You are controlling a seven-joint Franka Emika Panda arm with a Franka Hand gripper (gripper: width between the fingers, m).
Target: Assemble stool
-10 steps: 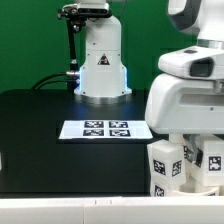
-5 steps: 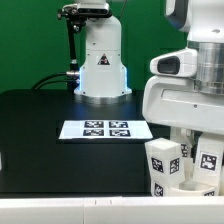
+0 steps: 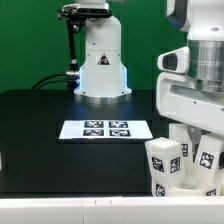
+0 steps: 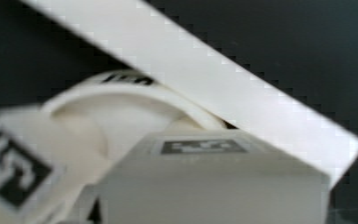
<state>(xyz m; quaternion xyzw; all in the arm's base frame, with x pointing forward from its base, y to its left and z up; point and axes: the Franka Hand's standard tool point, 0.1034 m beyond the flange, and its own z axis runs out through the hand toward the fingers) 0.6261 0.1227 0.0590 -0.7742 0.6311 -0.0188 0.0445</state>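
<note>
The white stool parts stand at the exterior view's lower right. Two upright chunky legs with black-and-white tags show there, one (image 3: 164,163) nearer the middle and one (image 3: 207,158) further right. My gripper (image 3: 188,138) grips the one further right, and its fingers show partly beside it. In the wrist view a tagged leg (image 4: 202,175) fills the space at my gripper (image 4: 197,205), so close that no gap shows. The round seat (image 4: 114,112) lies right behind that leg. A long white part (image 4: 211,70) crosses diagonally beyond them.
The marker board (image 3: 105,129) lies flat on the black table (image 3: 40,130) in the middle. The white robot base (image 3: 100,60) stands at the back with cables beside it. The table's front edge runs just below the stool parts.
The arm's white wrist housing has turned and shifted slightly to the exterior view's right above the legs. The legs stay in nearly the same place.
</note>
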